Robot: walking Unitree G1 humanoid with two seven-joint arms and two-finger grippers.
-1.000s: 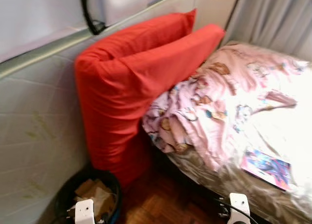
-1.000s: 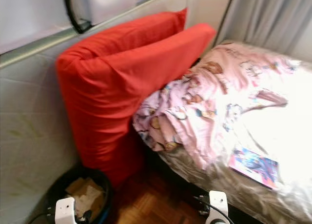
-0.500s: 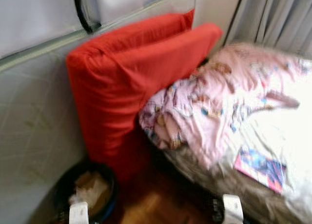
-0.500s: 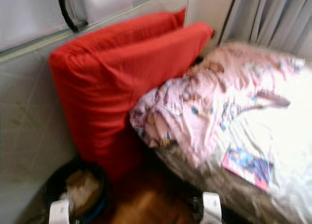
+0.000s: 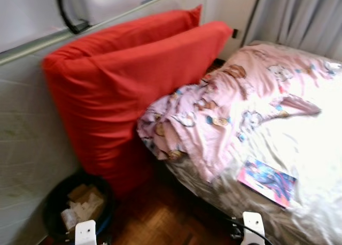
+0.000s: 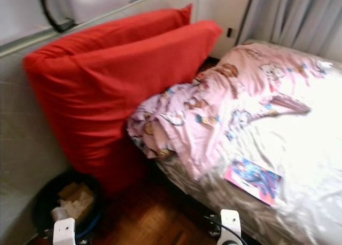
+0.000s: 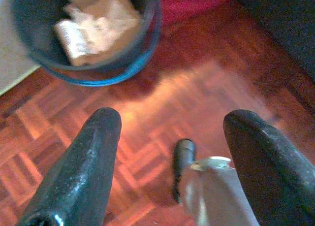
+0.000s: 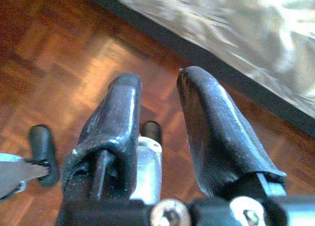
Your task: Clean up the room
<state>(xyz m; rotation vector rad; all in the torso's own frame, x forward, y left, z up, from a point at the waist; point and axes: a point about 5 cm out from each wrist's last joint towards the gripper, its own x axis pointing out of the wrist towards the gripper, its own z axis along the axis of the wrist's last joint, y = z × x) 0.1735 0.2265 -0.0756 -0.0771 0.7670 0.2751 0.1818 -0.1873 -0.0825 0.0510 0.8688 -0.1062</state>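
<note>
Parquet floor (image 7: pixel 206 83) beneath left pincer (image 7: pixel 170 137) (spread wide) and right pincer (image 8: pixel 157 100), narrowly parted.

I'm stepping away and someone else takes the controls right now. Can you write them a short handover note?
Left gripper: open, empty, hanging low over the wood floor near the bin.
Right gripper: fingers slightly apart, empty, low beside the bed.
Things: bin on the floor by the red cushions, holding paper scraps; crumpled pink blanket and a colourful book on the bed.
Done: nothing picked up that I can see.
Left: likely the book and blanket.
</note>
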